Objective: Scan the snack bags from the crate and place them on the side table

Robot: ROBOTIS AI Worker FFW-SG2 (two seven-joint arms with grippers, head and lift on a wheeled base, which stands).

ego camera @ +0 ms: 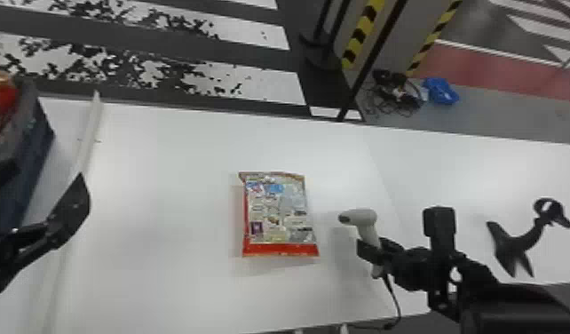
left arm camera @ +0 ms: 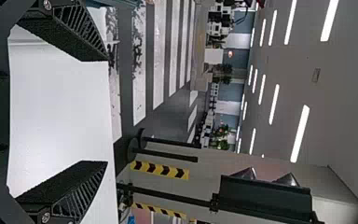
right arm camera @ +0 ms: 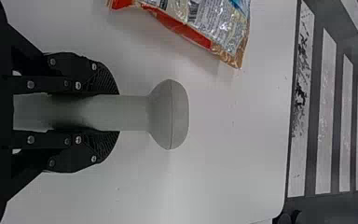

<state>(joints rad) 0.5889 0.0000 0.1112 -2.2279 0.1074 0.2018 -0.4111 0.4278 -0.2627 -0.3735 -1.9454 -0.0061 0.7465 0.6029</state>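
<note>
Likely calls for aiming scanner [ego camera: 362, 217] leftward, gripped in nearer right end effector [right arm camera: 116, 112], at snack bag [ego camera: 277, 213] lying lengthwise near to far on tabletop [ego camera: 164, 200], with left end effector [left arm camera: 107, 112] spread and empty, farther left.

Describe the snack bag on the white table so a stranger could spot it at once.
Start at the white table. Near its middle, just left of the pale scanner, lies a flat, rectangular bag. Its red edging and crowded print set it apart from the plain scanner.
</note>
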